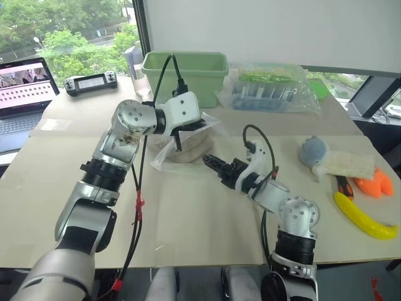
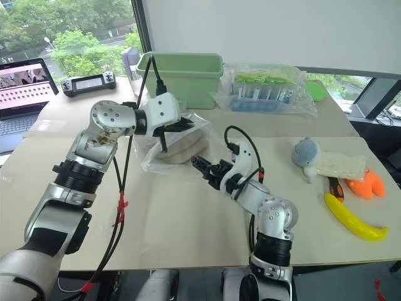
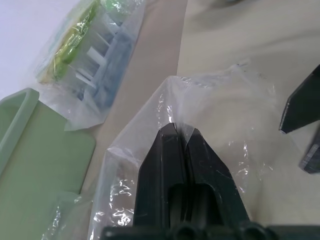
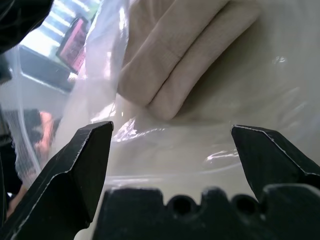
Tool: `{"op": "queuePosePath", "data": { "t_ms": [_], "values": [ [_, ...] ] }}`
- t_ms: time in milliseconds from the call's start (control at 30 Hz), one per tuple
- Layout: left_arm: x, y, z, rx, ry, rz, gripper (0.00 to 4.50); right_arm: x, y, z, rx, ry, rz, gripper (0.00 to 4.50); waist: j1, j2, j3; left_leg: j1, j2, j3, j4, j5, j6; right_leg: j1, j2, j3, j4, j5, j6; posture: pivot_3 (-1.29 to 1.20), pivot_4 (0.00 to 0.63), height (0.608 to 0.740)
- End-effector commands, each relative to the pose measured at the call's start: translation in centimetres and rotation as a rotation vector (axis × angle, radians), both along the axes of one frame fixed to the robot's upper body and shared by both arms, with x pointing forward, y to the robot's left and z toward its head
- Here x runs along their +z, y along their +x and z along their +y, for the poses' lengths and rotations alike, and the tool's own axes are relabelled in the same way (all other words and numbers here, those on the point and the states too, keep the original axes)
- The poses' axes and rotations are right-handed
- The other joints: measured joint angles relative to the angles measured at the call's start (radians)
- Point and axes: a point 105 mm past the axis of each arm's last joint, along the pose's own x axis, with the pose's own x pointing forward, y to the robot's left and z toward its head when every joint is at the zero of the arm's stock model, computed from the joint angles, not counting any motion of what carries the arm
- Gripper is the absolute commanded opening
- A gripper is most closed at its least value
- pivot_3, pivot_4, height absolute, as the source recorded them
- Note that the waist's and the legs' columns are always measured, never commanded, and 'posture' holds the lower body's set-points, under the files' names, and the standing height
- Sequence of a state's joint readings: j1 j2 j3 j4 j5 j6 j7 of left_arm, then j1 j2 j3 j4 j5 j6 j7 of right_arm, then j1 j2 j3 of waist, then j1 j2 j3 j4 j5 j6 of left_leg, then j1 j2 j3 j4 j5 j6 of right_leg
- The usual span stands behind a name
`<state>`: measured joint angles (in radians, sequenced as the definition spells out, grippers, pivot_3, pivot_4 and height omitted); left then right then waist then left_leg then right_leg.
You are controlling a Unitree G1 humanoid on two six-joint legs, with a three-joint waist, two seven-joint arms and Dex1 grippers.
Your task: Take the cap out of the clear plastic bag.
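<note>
The clear plastic bag (image 2: 169, 147) lies on the big tan table (image 2: 188, 219), just in front of the green tub (image 2: 185, 75). The cap (image 2: 182, 149) is inside the bag, a soft beige lump that rests on the table. The left gripper (image 3: 179, 131) reaches over the bag from above. Its two black fingers are pressed tight together, and they pinch a fold of the bag's top edge between them. The plastic stands up in a wrinkly peak where it is pinched. The right gripper (image 1: 211, 162) lies low over the table, just beside the near side of the bag, and points at it. Its fingers are spread wide apart and hold nothing. In the right wrist view the cap's folded edge (image 4: 170, 65) sits ahead of the open fingers behind shiny plastic, and it is hard to tell if the fingertips touch the bag or stop just short of it. Behind the bag, next to the tub, is another clear bag with green and blue things in it (image 1: 266, 88). Far off to the right side lie a small blue-grey plush toy (image 1: 313, 150), a yellow banana (image 1: 363, 219) and an orange toy (image 1: 374, 183). A laptop (image 1: 22, 94) and a grey controller (image 1: 92, 81) sit at the far left.
</note>
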<state>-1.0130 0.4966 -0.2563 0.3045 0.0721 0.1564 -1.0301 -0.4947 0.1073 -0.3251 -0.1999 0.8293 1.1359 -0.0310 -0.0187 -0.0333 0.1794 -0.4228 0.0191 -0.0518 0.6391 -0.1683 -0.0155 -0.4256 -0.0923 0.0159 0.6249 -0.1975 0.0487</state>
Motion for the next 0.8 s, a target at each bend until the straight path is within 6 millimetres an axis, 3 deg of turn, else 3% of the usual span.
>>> {"op": "queuePosePath", "data": {
  "t_ms": [33,367,500,633,800],
  "values": [
    [1.7,-0.9,-0.8,-0.033,-0.037,-0.045,0.03,1.5,1.4,1.8,0.021,0.095,-0.033,4.50,-0.002,0.000,0.000,0.000,0.000,0.000,0.000,0.000,0.000,0.000,0.000,0.000,0.000,0.000,0.000,0.00,0.150,0.740],
    [1.1,-2.1,-2.1,-0.062,-0.037,-0.011,0.03,0.3,5.6,4.0,0.010,0.217,0.028,4.50,-0.028,0.004,0.003,0.000,0.000,0.000,0.000,0.000,0.000,0.000,0.000,0.001,0.001,0.000,0.000,0.00,0.150,0.740],
    [0.9,-2.5,-2.4,-0.068,-0.041,-0.003,0.03,0.1,6.1,4.4,0.016,0.238,0.038,4.50,-0.027,0.005,0.003,0.000,0.000,0.000,-0.001,0.000,0.000,-0.001,0.001,0.001,0.001,0.000,0.000,0.00,0.150,0.740],
    [0.8,-2.6,-2.5,-0.067,-0.041,-0.001,0.00,-0.2,6.1,4.6,0.024,0.261,0.053,3.38,-0.027,0.005,0.003,0.000,0.000,0.000,-0.001,0.000,0.000,0.000,0.000,0.001,0.001,0.000,0.000,0.00,0.150,0.740],
    [0.8,-2.6,-2.6,-0.065,-0.041,-0.003,0.00,-0.2,6.0,4.4,0.013,0.262,0.063,1.64,-0.027,0.005,0.003,0.001,0.000,0.000,-0.001,0.000,0.000,0.000,0.001,0.001,0.001,0.000,0.000,0.00,0.150,0.740]
  ]
}}
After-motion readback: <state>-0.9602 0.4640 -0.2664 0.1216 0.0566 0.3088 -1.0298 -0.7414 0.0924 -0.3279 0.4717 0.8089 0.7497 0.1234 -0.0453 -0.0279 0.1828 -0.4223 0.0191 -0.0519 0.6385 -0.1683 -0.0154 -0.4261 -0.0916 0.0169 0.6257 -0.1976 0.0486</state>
